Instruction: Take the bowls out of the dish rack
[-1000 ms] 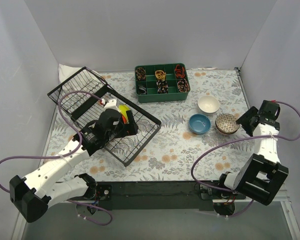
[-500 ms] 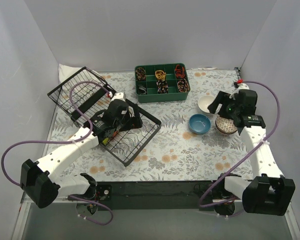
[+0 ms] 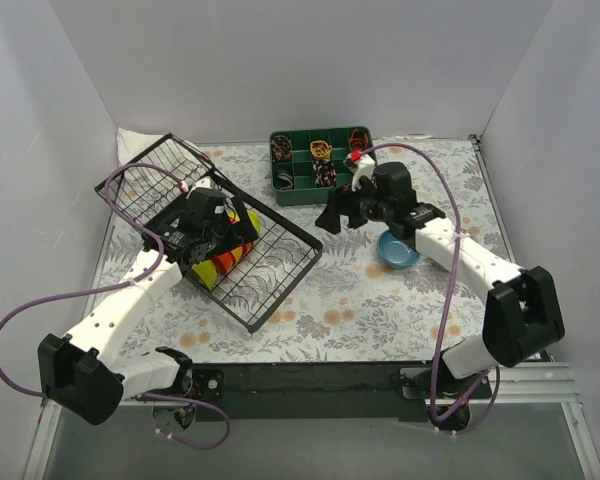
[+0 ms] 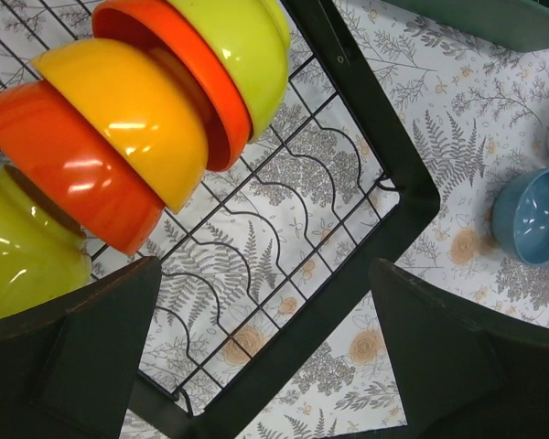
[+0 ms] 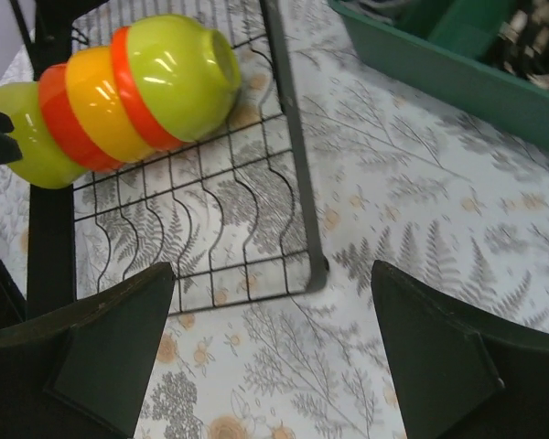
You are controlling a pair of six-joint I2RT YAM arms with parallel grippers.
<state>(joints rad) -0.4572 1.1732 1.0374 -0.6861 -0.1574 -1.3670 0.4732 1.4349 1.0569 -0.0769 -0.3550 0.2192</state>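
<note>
The black wire dish rack [image 3: 276, 262] lies left of centre. A row of several nested bowls [image 3: 232, 254] stands in it: lime-yellow [image 4: 242, 46], red [image 4: 69, 178], orange [image 4: 133, 114] and another lime one [image 4: 14, 265]. My left gripper [image 3: 212, 240] hovers open and empty right beside the row; the left wrist view [image 4: 265, 366] shows the rack's wire floor between the fingers. My right gripper [image 3: 332, 220] is open and empty above the cloth just right of the rack [image 5: 291, 174], with the row [image 5: 119, 101] up-left of it. A blue bowl [image 3: 400, 254] sits on the cloth.
A green divided tray [image 3: 323, 165] of small items stands at the back, its near wall in the right wrist view [image 5: 439, 73]. The rack's tilted wire panel [image 3: 150, 185] rises at the far left. My right arm [image 3: 450, 245] covers the cloth where other bowls stood.
My right arm has swung from the far right edge to the middle, close to the rack. My left gripper has pulled back left, uncovering the bowl row.
</note>
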